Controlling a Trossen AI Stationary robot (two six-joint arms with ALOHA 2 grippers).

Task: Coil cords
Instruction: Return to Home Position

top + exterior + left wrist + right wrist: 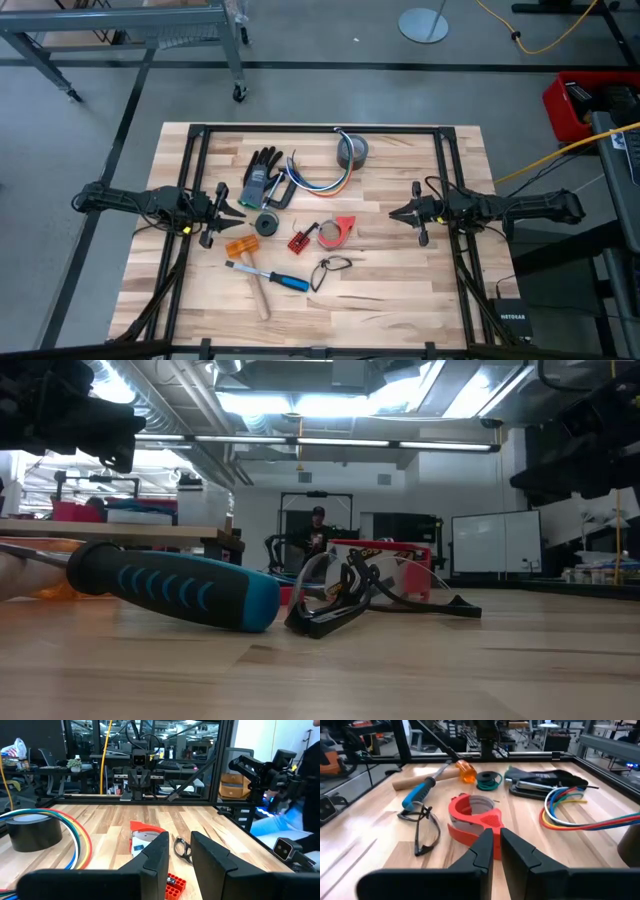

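left arm (130, 200): dark, tubular, jointed | right arm (520, 207): same | left claw (180, 838), right claw (496, 833): black angular fingers

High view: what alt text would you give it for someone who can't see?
Two dark robot arms reach in from opposite sides of a wooden table, left claw and right claw empty. Between them lie the multicoloured cords beside a grey tape roll, a glove and a blue-handled screwdriver.
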